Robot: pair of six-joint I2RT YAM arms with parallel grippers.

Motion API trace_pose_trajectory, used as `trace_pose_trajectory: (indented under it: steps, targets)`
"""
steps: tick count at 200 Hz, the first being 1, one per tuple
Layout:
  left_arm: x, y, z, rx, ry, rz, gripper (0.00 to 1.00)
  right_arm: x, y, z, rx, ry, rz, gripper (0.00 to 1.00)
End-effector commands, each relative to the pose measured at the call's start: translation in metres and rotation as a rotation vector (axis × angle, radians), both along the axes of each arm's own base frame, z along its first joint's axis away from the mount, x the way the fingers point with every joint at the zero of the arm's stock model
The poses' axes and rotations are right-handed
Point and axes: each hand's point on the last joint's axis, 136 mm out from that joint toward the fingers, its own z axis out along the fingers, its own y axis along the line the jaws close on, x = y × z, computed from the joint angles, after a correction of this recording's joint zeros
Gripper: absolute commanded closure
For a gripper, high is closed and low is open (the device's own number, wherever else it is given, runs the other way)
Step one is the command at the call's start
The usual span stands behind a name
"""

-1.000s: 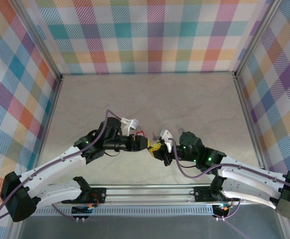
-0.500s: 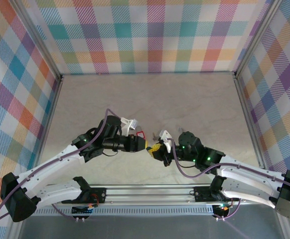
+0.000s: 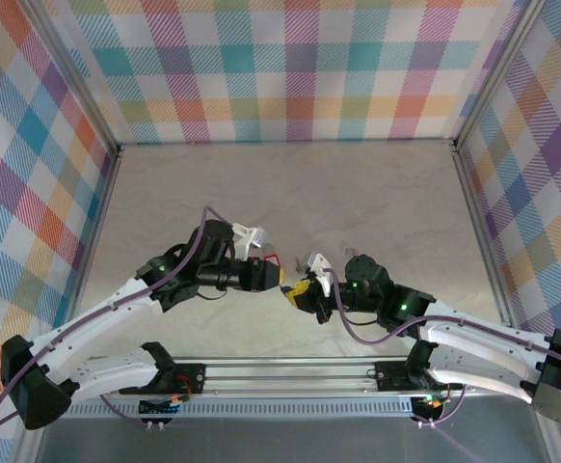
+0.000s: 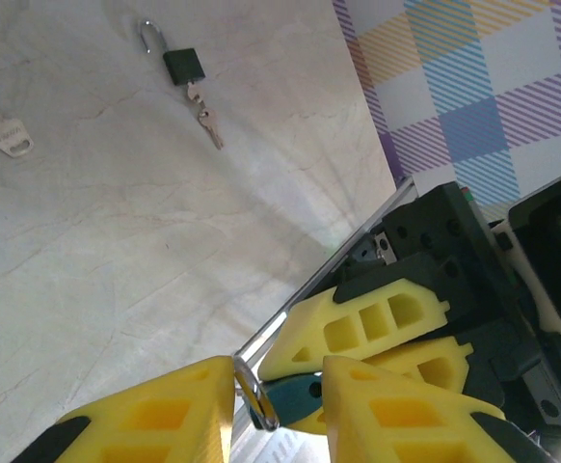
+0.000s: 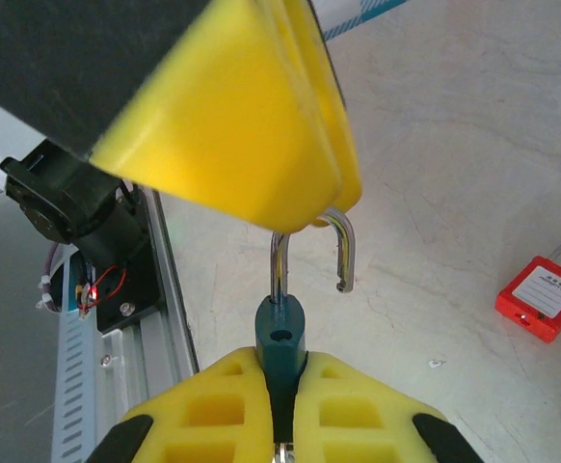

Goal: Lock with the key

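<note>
Left fingers point(image 4: 165, 415) are closing on the bow of the shackle point(image 5: 277, 265), coming at it from the side opposite the body. Judged reason: to steady the bow so it can be turned and pressed home.

The teal lock point(image 5: 280, 338) is held off the worktop point(image 4: 117, 241) between the two arms, near the front rail. One shackle leg sits in the body. The other leg's free end hangs clear, swung out to one side, so the lock is open and not yet locked.

Right fingers point(image 5: 358, 415) clamp the body on both flat faces, shackle pointing away from them. Judged reason: to fix the body while the other arm works the shackle. The keyway end is buried between these fingers, so it cannot be told whether a key is in it.

Around, on the worktop:
- A tagged key point(image 4: 7, 137) lies alone, well apart from the arms.
- Near it lies a black lock point(image 4: 183, 66) with keys point(image 4: 206, 121) at its base.
- A red lock point(image 5: 541, 297) lies apart, behind and slightly left of the held one.

In the way: the swung-out leg likely needs turning back over its hole before any push. Both pairs of fingers crowd the small lock.
</note>
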Motion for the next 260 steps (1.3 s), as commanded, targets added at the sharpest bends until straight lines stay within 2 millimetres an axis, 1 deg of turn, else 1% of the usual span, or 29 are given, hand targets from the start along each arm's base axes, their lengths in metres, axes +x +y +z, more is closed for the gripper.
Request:
trace_pose_trajectory:
  steps: [1, 29, 43, 65, 94, 111, 140, 191, 212, 228, 260]
  targets:
    - [0.003, 0.002, 0.009, -0.001, -0.022, 0.007, 0.7, -0.001, 0.004, 0.016, 0.029, -0.026, 0.028, 1.0]
    - [0.0, 0.003, 0.005, 0.008, -0.009, -0.006, 0.71, 0.0, 0.003, 0.016, 0.028, -0.029, 0.024, 1.0]
    - [-0.001, 0.005, 0.001, 0.023, -0.003, -0.011, 0.68, 0.0, 0.003, 0.017, 0.031, -0.031, 0.02, 1.0]
    - [-0.003, 0.004, 0.001, 0.013, -0.002, -0.017, 0.64, 0.001, 0.003, 0.016, 0.028, -0.032, 0.014, 1.0]
    - [-0.005, 0.001, -0.001, 0.008, 0.015, -0.035, 0.62, 0.001, 0.003, 0.017, 0.03, -0.03, 0.017, 1.0]
    - [-0.006, 0.0, -0.001, 0.002, 0.018, -0.037, 0.64, 0.002, 0.003, 0.016, 0.028, -0.031, 0.013, 1.0]
    - [-0.008, -0.001, -0.001, -0.001, 0.028, -0.051, 0.7, 0.002, 0.003, 0.016, 0.027, -0.032, 0.01, 1.0]
    - [-0.013, -0.002, -0.009, 0.014, 0.055, -0.084, 0.77, 0.004, 0.003, 0.018, 0.027, -0.038, 0.003, 1.0]
    - [-0.015, -0.001, -0.008, 0.024, 0.049, -0.097, 0.83, 0.005, 0.003, 0.019, 0.026, -0.041, 0.0, 1.0]
    - [-0.017, -0.001, -0.007, 0.022, 0.041, -0.109, 0.84, 0.004, 0.003, 0.019, 0.026, -0.042, 0.0, 1.0]
    - [-0.02, -0.001, -0.003, 0.004, 0.021, -0.131, 0.92, 0.004, 0.002, 0.019, 0.029, -0.043, -0.001, 1.0]
